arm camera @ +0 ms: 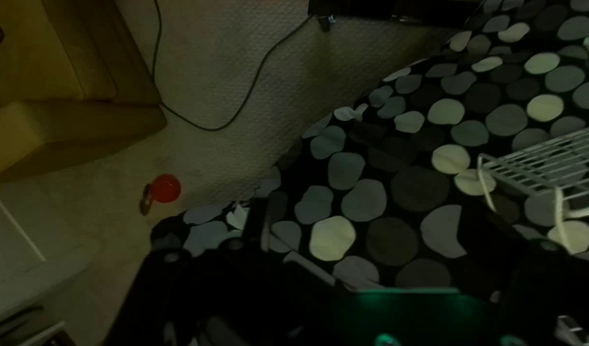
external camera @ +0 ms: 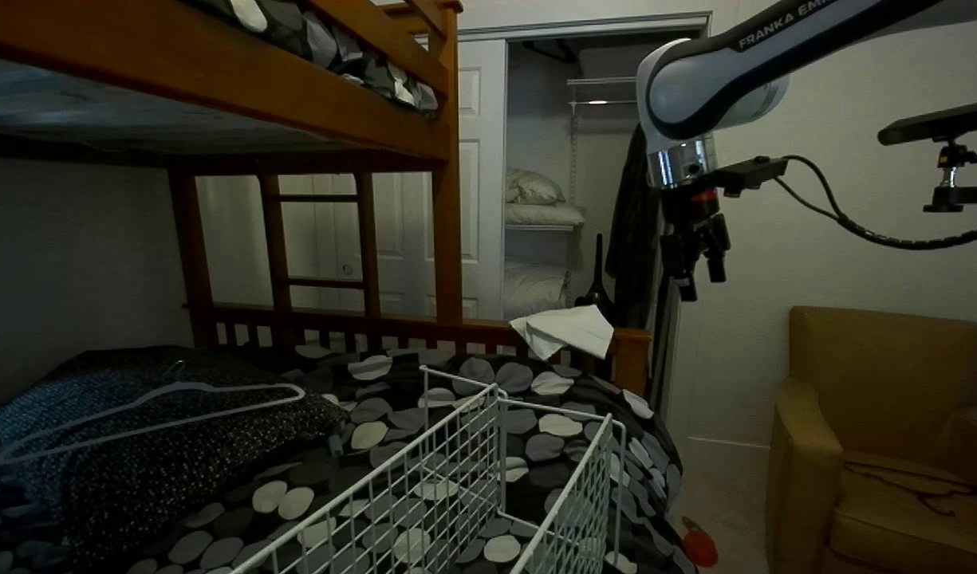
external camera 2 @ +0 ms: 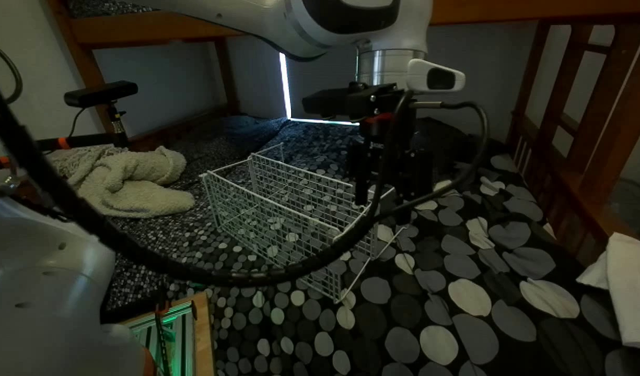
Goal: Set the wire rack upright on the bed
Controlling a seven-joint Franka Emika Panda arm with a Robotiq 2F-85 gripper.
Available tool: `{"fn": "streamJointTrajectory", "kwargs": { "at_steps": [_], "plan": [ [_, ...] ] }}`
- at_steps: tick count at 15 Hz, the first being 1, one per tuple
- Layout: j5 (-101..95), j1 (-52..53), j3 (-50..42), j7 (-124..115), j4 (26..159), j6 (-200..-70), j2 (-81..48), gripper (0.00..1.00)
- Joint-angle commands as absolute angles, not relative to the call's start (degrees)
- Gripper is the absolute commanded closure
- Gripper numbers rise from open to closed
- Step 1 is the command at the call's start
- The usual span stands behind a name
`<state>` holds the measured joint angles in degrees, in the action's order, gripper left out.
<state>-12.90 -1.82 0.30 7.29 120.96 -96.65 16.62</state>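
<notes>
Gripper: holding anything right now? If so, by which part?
Nothing held. The gripper is open, with nothing between its fingers; in an exterior view the wire rack is clear of it, lower down.

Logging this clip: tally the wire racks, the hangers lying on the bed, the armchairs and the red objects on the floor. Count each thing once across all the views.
Wire rack: 1
Hanger on the bed: 1
Armchair: 1
Red object on the floor: 1
Total: 4
</notes>
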Motion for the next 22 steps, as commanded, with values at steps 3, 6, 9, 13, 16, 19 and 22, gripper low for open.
{"fn": "streamJointTrajectory", "kwargs": {
  "at_steps": [3, 6, 9, 13, 16, 19, 22],
  "plan": [
    [-9.02, 5.16, 3.6, 13.35, 130.39, -95.44, 19.59, 0.0],
    [-9.31, 6.1, 4.3, 12.91, 129.6, -96.23, 17.39, 0.0],
    [-9.25, 6.67, 4.8, 12.54, 129.97, -96.29, 17.09, 0.0],
    [-9.24, 6.32, 4.34, 12.59, 129.25, -96.29, 17.03, 0.0],
    [-9.24, 6.32, 4.33, 12.59, 129.24, -96.29, 17.03, 0.0],
    [-9.55, 6.86, 4.85, 12.91, 129.84, -97.59, 17.67, 0.0],
    [-8.43, 8.07, 6.19, 11.68, 130.77, -98.07, 19.52, 0.0]
  ]
}}
